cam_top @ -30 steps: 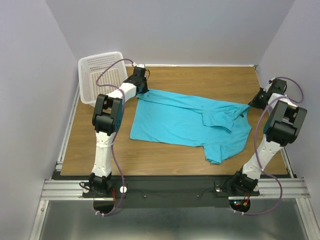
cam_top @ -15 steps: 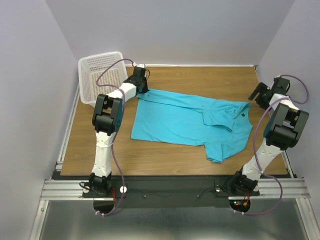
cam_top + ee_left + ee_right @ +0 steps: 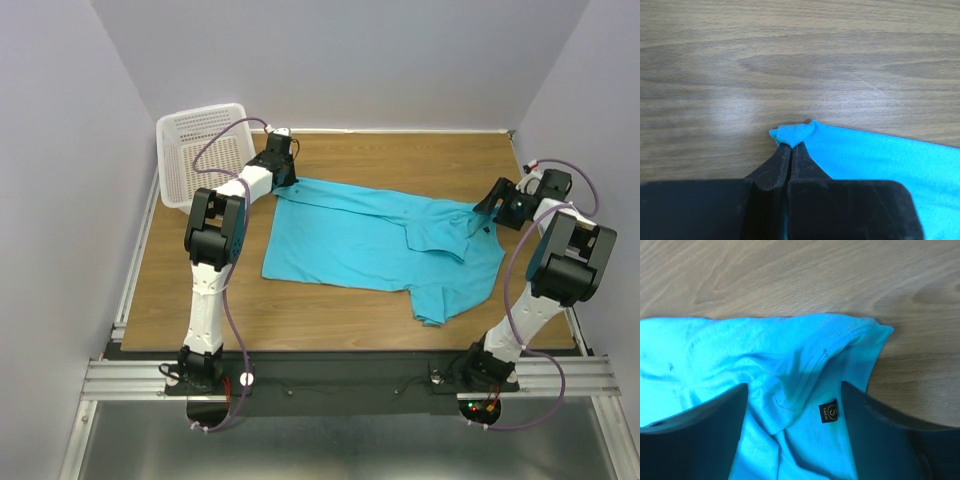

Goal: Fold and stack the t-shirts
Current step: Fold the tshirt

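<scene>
One turquoise t-shirt (image 3: 360,240) lies spread across the wooden table, its collar end bunched at the right. At its far left corner my left gripper (image 3: 284,178) is shut on a small pinch of the cloth (image 3: 795,133), its tip (image 3: 790,145) low on the table. My right gripper (image 3: 490,208) hovers open over the far right edge of the shirt. In the right wrist view its fingers (image 3: 795,390) straddle crumpled collar cloth (image 3: 790,360) and a black size label (image 3: 828,411), with nothing gripped.
A white slatted basket (image 3: 200,150) leans at the far left corner, just beyond the left arm. Bare wood (image 3: 400,155) runs behind the shirt, with more along the front edge (image 3: 330,315). Walls close in on both sides.
The right gripper opened and let go of the shirt's right edge, swung away, then came back left over the collar. The left gripper stayed shut on its corner.
</scene>
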Motion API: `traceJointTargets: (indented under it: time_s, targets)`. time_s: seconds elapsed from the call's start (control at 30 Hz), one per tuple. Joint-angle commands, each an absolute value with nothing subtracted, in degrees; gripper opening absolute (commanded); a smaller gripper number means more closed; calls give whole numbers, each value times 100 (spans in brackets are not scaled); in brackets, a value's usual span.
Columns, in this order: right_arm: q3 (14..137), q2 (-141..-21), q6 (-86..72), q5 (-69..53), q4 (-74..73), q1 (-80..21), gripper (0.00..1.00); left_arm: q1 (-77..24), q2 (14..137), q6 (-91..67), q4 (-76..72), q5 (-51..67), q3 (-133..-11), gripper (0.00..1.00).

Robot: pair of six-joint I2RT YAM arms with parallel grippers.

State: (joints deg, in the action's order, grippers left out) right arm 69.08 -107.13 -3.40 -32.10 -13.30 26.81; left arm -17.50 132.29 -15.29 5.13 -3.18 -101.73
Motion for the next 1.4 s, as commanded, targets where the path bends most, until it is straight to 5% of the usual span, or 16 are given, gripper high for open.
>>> traceJointTargets:
  time_s: [0.0, 0.47, 0.7, 0.9, 1.37]
  targets:
    - [7048, -10731, -491, -3568, -1187, 2689, 69, -1705, 13254, -1459, 510, -255, -10371, 0]
    - [7365, -11171, -861, -3568, -1239, 2689, 47, -1696, 13271, -1468, 510, -246, -10362, 0]
    - [7540, -11145, -984, -3700, -1239, 2689, 17, -1705, 13271, -1485, 510, -237, -10362, 0]
    - [7804, -11259, -1239, -3551, -1239, 2707, 4, -1705, 13315, -1477, 518, -255, -10362, 0]
    - [8183, -11593, -1353, -2347, -1230, 2725, 1, -1705, 13333, -1485, 492, -413, -10336, 0]
